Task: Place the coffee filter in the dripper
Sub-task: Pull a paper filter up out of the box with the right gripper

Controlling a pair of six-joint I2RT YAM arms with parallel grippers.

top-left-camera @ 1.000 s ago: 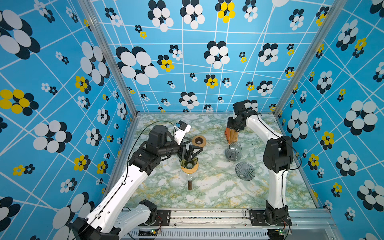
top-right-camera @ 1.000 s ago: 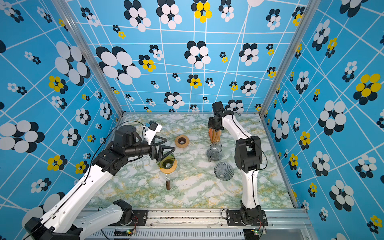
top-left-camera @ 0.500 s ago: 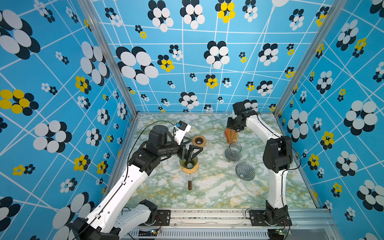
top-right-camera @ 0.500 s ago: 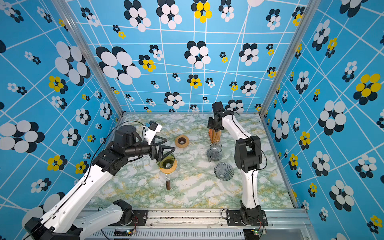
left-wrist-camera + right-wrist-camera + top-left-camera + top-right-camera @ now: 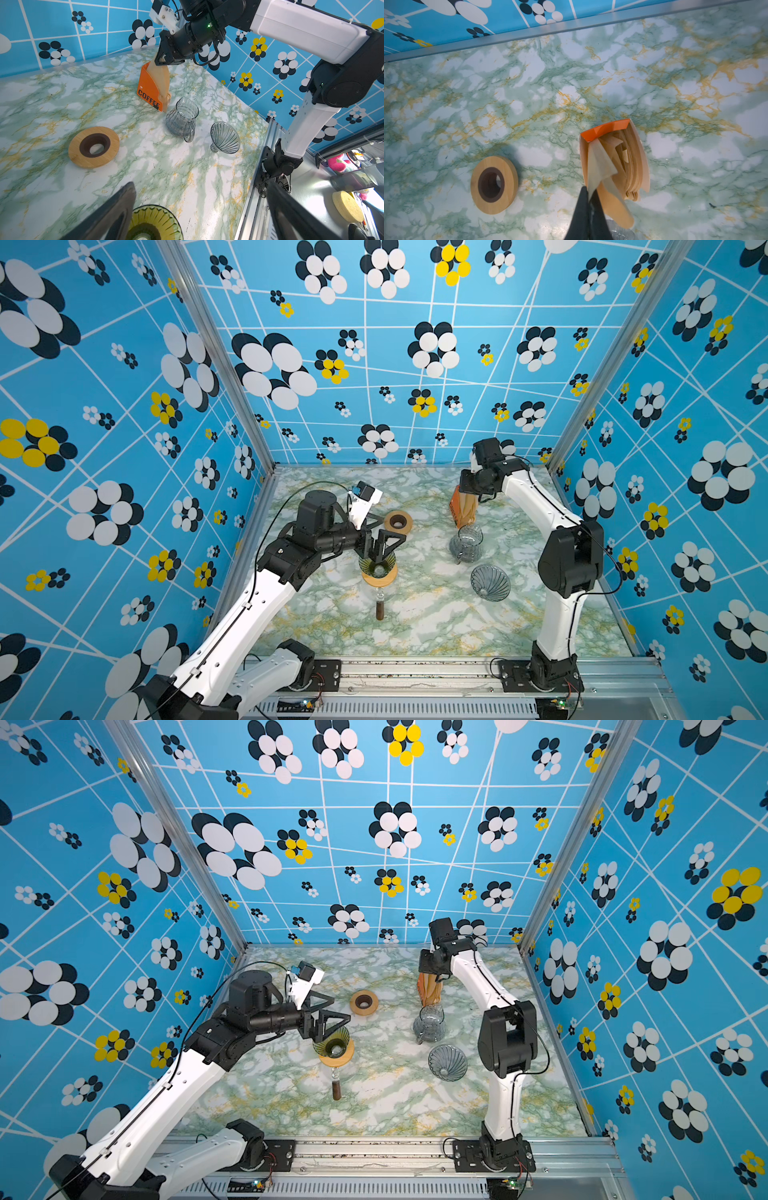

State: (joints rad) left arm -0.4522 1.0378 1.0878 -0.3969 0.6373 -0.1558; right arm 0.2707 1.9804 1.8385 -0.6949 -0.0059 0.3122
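Leftmost, the left gripper (image 5: 383, 548) is seen spread wide, poised over the green dripper (image 5: 378, 567); whether they touch cannot be told. In the left wrist view the dripper's near half is cut off by the frame edge and partly masked by a finger (image 5: 116, 207). The dripper is seated on a wooden collar (image 5: 380, 580), and the vessel beneath is mostly hidden, with only a brown handle (image 5: 379, 610) showing. A loose wooden ring (image 5: 398, 521) is laid flat behind it. Further right, the right gripper (image 5: 588, 199) is clenched on one pale coffee filter (image 5: 600, 166). The filter's upper corner is pinched and the rest is tucked in the orange holder (image 5: 148, 87) at the back of the table, its lower end out of sight. A glass carafe (image 5: 466, 545) is stood just in front of the holder. Rightmost, a grey glass dripper (image 5: 490, 583) is lain on its side.
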